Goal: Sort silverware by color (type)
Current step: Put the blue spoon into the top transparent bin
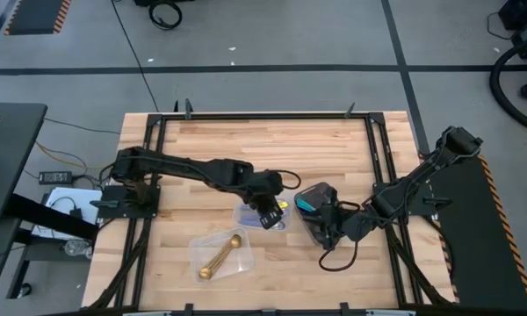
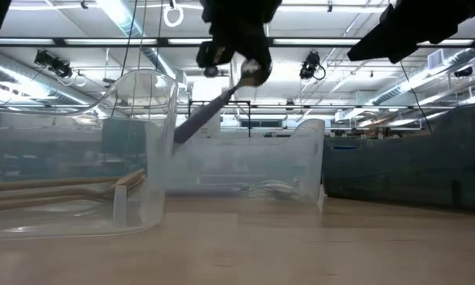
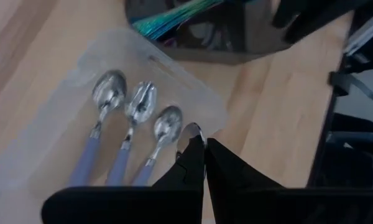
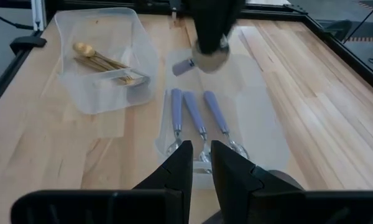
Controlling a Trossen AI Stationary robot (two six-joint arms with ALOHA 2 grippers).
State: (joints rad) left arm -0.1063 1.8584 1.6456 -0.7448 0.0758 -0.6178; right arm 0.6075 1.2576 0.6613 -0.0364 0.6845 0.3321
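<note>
one spoon (image 3: 193,132) in left end effector (image 3: 204,149)

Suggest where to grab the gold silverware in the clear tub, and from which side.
Grip the gold silverware mid-handle, coming straight down from above with the jaws set across the handles. It lies flat on the floor of the clear tub, whose raised walls block a sideways approach. The handles are slim and straight, while the rounded bowl end would likely slip. The pieces lie bundled, so several may lift together.

spoons (image 3: 132,124): shiny metal | container (image 4: 105,59): clear plastic | table (image 1: 272,145): wood
</note>
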